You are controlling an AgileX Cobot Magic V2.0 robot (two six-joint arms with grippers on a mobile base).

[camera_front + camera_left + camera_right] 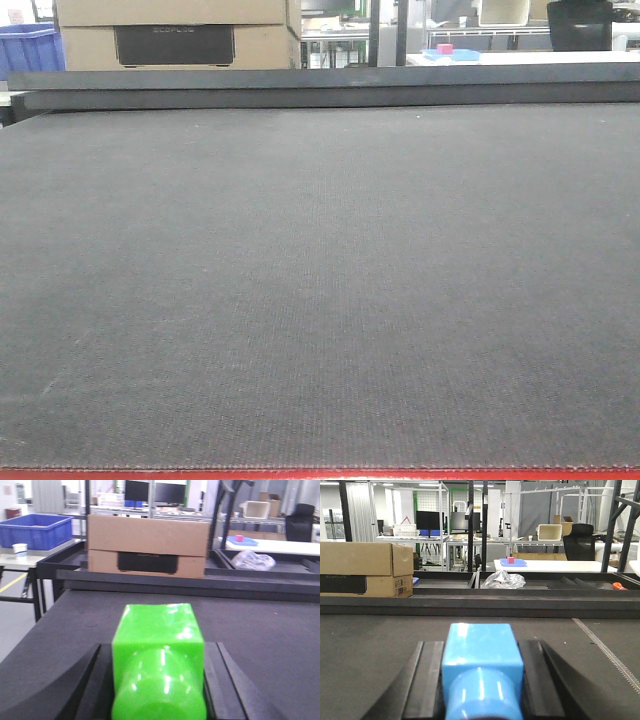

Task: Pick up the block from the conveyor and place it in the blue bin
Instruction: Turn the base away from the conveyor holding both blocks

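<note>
The conveyor is a wide dark grey woven belt with a red frame edge at the front; no block lies on it in the front view. In the left wrist view my left gripper is shut on a glossy green block, with black fingers pressed to both its sides, over the belt. In the right wrist view my right gripper is shut on a glossy blue block over the belt. A blue bin stands on a side table at the far left, and also shows in the front view.
A cardboard box sits on the black shelf behind the belt, also seen in the front view and the right wrist view. A crumpled plastic bag lies in the black tray. A small pink cube sits on a far white table.
</note>
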